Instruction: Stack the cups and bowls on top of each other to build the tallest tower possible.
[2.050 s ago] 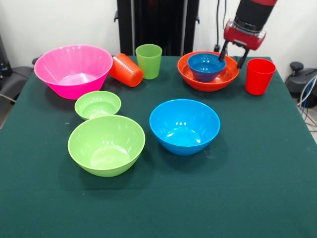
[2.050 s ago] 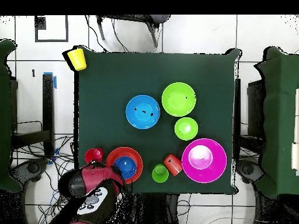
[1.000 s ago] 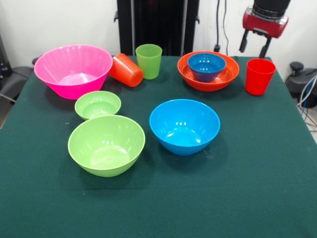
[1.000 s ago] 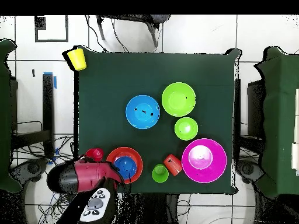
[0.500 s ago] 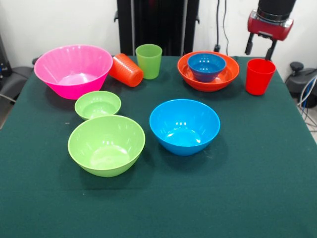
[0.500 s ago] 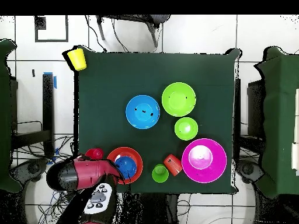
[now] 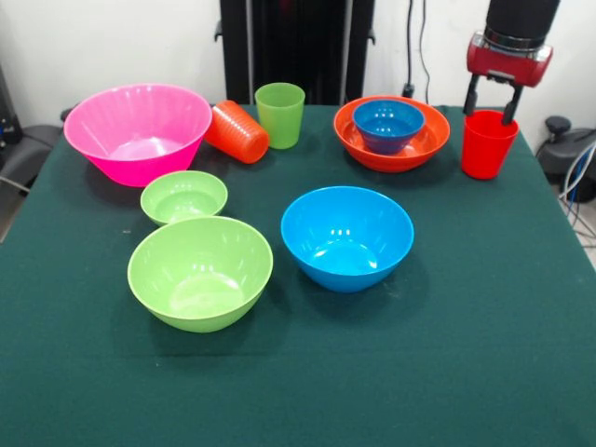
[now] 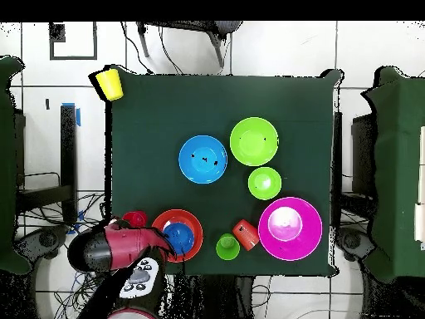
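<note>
Hand (image 7: 491,101) spread above red cup (image 7: 487,144), yellow cup (image 8: 109,83) visible only overhead

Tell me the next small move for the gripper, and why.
Probably lower straight down so the open gripper straddles the rim of the red cup. Its fingers hang at the rim, the cup stands upright beside the orange bowl holding the small dark blue bowl, and nothing is gripped yet.
</note>
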Robot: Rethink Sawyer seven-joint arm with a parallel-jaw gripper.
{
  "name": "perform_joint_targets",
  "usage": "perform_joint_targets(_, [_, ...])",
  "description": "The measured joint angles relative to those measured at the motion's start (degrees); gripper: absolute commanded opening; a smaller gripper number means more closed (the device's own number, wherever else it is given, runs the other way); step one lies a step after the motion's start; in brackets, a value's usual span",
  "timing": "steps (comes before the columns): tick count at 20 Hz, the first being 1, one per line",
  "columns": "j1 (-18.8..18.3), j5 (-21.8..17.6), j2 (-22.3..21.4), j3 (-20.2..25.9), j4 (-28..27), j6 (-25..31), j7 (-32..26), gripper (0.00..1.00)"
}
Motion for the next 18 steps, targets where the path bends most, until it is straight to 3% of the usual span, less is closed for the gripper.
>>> perform_joint_targets(18, [5.7,0.0,1.2,-1.6,0.0,-1.0,0.0,1.0])
